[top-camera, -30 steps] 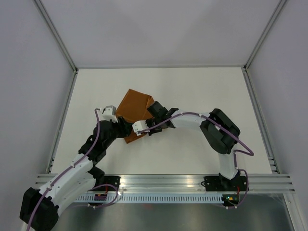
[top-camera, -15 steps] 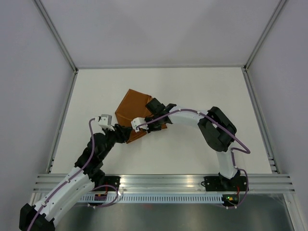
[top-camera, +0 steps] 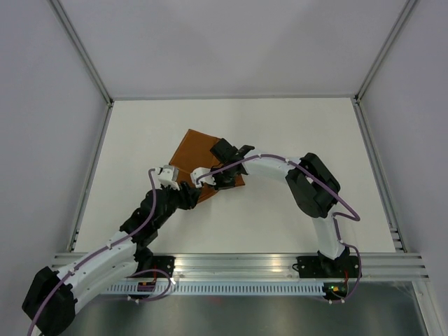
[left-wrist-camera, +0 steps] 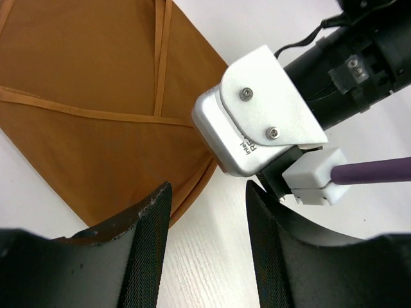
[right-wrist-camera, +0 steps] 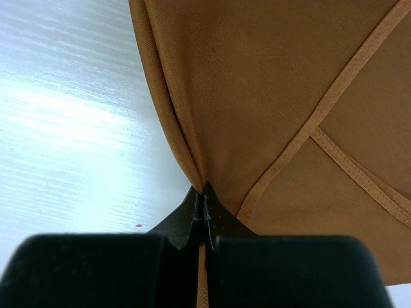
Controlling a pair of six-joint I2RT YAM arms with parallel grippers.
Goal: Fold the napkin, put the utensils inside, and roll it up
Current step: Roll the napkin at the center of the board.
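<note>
While arms (top-camera: 269, 165) hide part of the napkin (top-camera: 196, 150) from above, right gripper (right-wrist-camera: 204, 215) pinches its edge. Left gripper (left-wrist-camera: 207, 221) gapes just beside that edge.

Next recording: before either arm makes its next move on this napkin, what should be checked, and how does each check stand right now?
1. Right fingers pinched shut on the folded edge of the napkin: ok.
2. Left fingers open with nothing between them: ok.
3. Napkin folded over on the table, hems showing on top: ok.
4. Knife located: cannot tell, it shows in no view.
5. Room between the left fingers and the right wrist camera: not ok, they look very close, so a bump seems possible.
</note>
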